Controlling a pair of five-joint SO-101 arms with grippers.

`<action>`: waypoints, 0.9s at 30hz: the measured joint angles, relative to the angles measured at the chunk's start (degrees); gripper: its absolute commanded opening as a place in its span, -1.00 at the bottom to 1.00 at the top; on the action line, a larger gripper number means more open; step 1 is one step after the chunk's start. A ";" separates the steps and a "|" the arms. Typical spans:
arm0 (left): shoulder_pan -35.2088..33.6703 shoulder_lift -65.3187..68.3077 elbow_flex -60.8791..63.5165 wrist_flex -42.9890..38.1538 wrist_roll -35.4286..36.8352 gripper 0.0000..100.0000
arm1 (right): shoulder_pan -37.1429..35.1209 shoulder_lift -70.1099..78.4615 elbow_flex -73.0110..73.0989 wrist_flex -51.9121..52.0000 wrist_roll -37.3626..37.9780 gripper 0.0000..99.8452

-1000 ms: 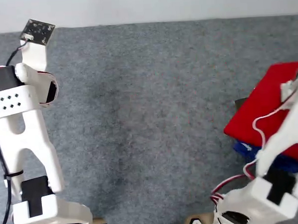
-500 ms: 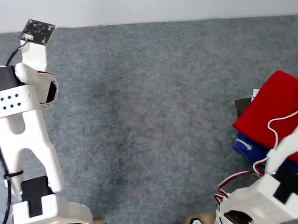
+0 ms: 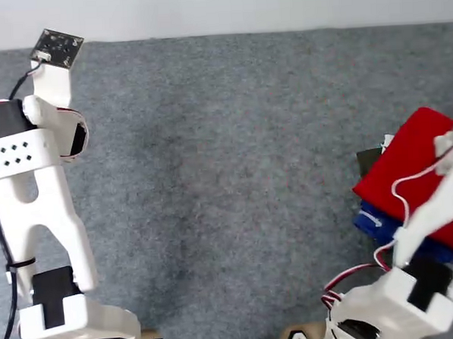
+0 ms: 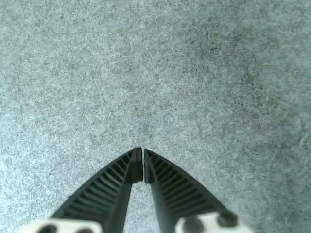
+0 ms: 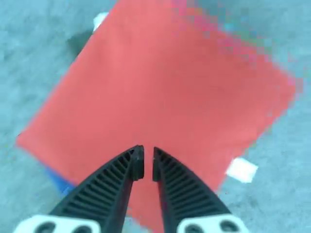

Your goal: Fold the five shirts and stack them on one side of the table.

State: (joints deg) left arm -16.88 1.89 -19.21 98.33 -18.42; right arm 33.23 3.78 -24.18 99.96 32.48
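The table has a grey fuzzy top. The shirts sit in a pile at the right edge of the table, about halfway between the front & back edges. The red shirt is on top, folded flat into a square & turned a bit so one corner points to the back edge. Under it a blue shirt peeks out on the side nearer the front edge. A dark shirt peeks out at the side facing the middle of the table, w/ a small white bit just beside it. I can't tell how many shirts are in the pile. The R arm comes up from the front right corner & leans over the pile. The R gripper hangs over the red shirt. Its jaws are almost closed, w/ just a thin gap at the tips, & they hold nothing. I can't tell if it touches the shirt. The L arm stands along the left edge of the table, well apart from the pile. The L gripper points down at bare grey table. Its jaws are closed, tips touching, & hold nothing.
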 measured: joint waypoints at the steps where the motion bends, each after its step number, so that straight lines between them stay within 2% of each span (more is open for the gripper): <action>1: 0.00 0.00 0.00 0.00 0.00 -0.97 | -1.14 0.35 0.00 0.44 0.00 -0.98; 8: 0.00 0.00 0.00 0.00 0.00 -0.97 | -7.30 2.90 11.87 -0.26 0.00 -0.98; 14: 0.00 0.00 0.00 0.00 0.00 -0.97 | -10.02 2.90 25.05 -6.51 0.00 -0.98; 17: 0.00 0.00 0.00 0.00 0.00 -0.97 | -11.16 2.90 26.73 -6.86 0.00 -0.98; 22: 0.00 0.00 0.00 0.00 0.00 -0.97 | -10.02 -0.53 24.88 -4.84 0.00 -0.98; 27: 0.00 0.00 0.00 0.00 0.00 -0.97 | -2.73 -6.86 22.51 -4.92 1.41 -0.98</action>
State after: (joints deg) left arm -16.88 1.89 -19.21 98.33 -18.42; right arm 30.51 -3.08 -1.67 95.03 33.89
